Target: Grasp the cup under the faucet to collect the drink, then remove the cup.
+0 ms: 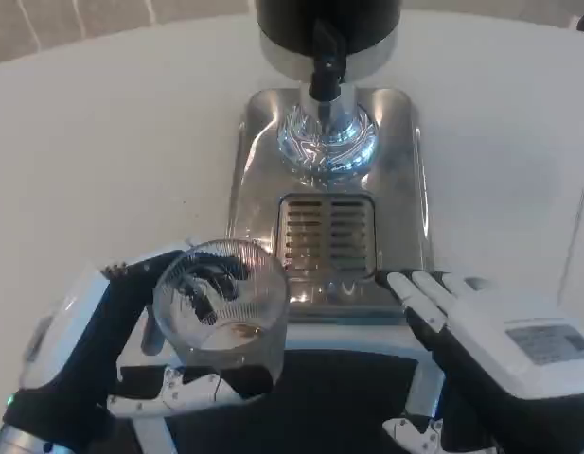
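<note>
The top edge cuts off the black body of the dispenser [327,24], so I see only its lower part, the base and the faucet [324,71]. My left hand [93,355] runs off the bottom-left corner, and its palm is hidden behind the cup [222,307]; some of my fingers [192,284] show only blurred through the ribbed glass. Whether the cup holds any liquid, I cannot tell. My right hand [500,364] is cut by the bottom and right edges, its thumb half out of sight. The near end of the drip tray [258,151] shows between my hands.
</note>
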{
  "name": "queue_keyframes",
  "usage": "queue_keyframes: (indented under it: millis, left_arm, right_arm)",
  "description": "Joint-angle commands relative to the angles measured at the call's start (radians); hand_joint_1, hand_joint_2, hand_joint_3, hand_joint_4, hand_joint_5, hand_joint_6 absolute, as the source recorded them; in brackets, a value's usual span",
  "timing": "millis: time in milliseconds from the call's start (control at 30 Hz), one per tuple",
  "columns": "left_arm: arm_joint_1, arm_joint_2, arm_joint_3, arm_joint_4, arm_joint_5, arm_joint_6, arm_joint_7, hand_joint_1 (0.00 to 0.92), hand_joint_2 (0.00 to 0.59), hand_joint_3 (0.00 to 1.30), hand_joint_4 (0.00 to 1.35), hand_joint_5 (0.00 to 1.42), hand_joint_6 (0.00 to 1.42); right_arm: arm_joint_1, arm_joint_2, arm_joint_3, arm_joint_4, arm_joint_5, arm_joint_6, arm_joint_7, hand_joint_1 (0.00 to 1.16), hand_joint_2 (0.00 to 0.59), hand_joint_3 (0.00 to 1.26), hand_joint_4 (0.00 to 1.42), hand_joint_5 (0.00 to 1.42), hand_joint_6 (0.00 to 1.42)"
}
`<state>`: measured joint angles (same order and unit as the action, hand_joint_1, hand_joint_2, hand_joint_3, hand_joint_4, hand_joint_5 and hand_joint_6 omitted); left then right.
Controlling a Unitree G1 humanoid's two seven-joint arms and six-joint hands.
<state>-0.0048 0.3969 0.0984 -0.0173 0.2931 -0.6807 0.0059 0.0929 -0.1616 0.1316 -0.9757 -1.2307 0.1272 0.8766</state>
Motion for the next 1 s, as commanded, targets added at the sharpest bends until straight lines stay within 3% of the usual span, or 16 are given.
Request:
queue_keyframes:
  millis: [33, 433, 1000]
  left_arm:
    - [-0.075, -0.034, -0.017, 0.053, 0.033, 0.033, 0.026, 0.557, 0.018, 1.01, 1.19, 1.39, 1.28]
    - [-0.303, -0.100, -0.065, 0.281, 0.129, 0.072, 0.136, 0.557, 0.018, 1.01, 1.19, 1.39, 1.28]
    - [-0.498, -0.107, -0.167, 0.575, 0.209, 0.098, 0.280, 0.559, 0.018, 1.01, 1.19, 1.39, 1.28]
  right_arm:
    - [0.021, 0.006, -0.019, -0.020, 0.017, 0.002, 0.012, 0.50, 0.412, 0.00, 0.00, 0.00, 0.00]
    - [0.021, -0.003, -0.087, -0.072, 0.037, -0.011, 0.080, 0.49, 0.418, 0.00, 0.00, 0.00, 0.00]
    - [0.029, 0.049, -0.160, -0.072, 0.061, -0.081, 0.106, 0.48, 0.419, 0.00, 0.00, 0.00, 0.00]
